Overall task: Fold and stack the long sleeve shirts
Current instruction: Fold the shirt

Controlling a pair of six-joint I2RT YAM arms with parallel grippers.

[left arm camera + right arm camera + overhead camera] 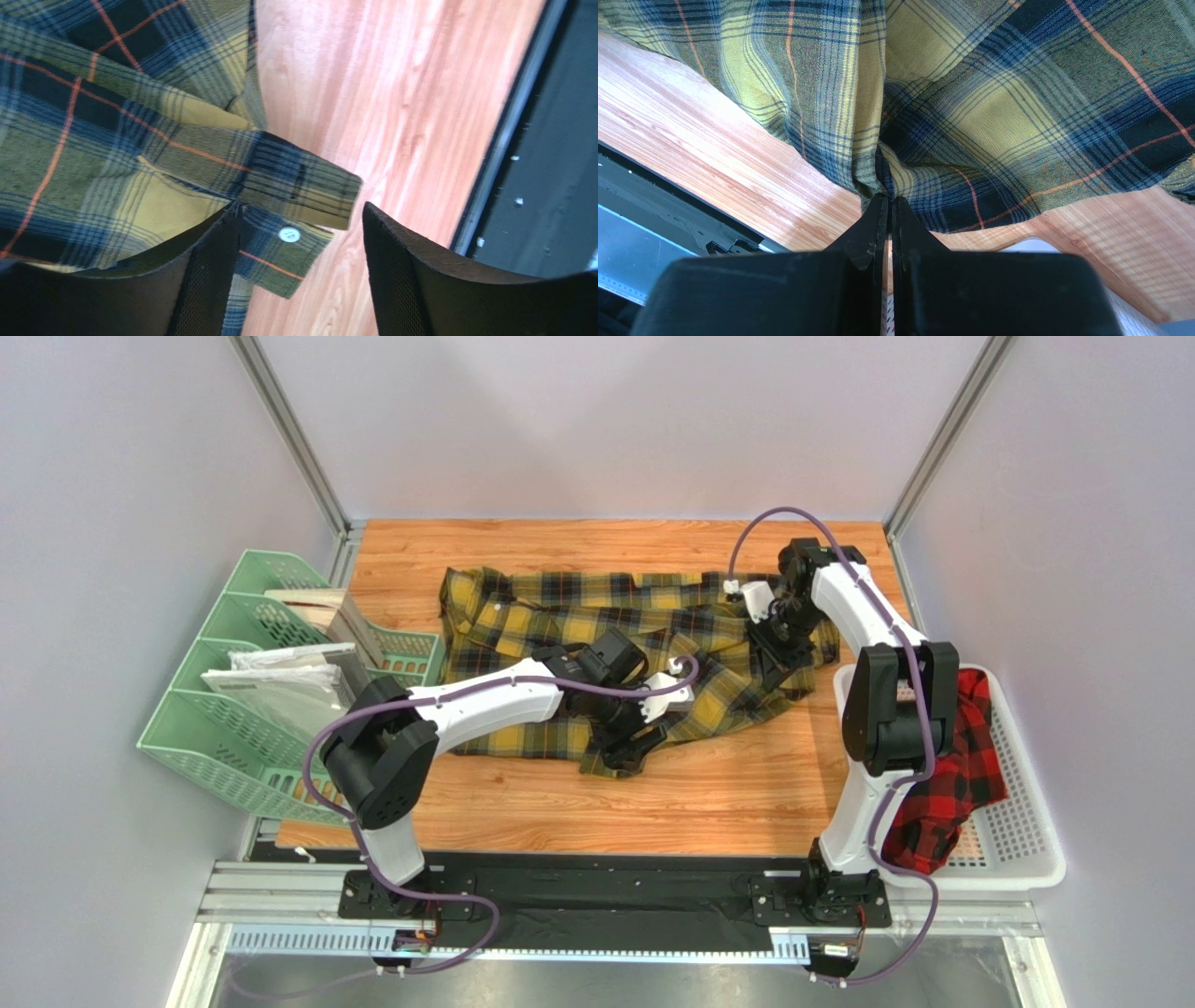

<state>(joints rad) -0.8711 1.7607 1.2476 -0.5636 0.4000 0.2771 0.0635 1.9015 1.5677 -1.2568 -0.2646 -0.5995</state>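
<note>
1. Yellow-and-black shirt (561, 623): lies rumpled across the middle of the wooden table (673, 812).
2. Its cuff (302, 183), with one white button (288, 234): lies on the wood at the shirt's near edge.
3. My left gripper (302, 224): hangs over that cuff with fingers spread, one above the cloth and the other above bare wood. I cannot tell whether either touches the cloth.
4. My right gripper (889, 203): fingers pressed together, pinching a gathered fold at the same shirt's right edge.
5. Red-and-black shirt (961, 770): heaped in the white basket (1031, 861) at the table's right side, well apart from the first shirt.
6. Green rack (225, 728): stands at the table's left edge and holds papers.
</note>
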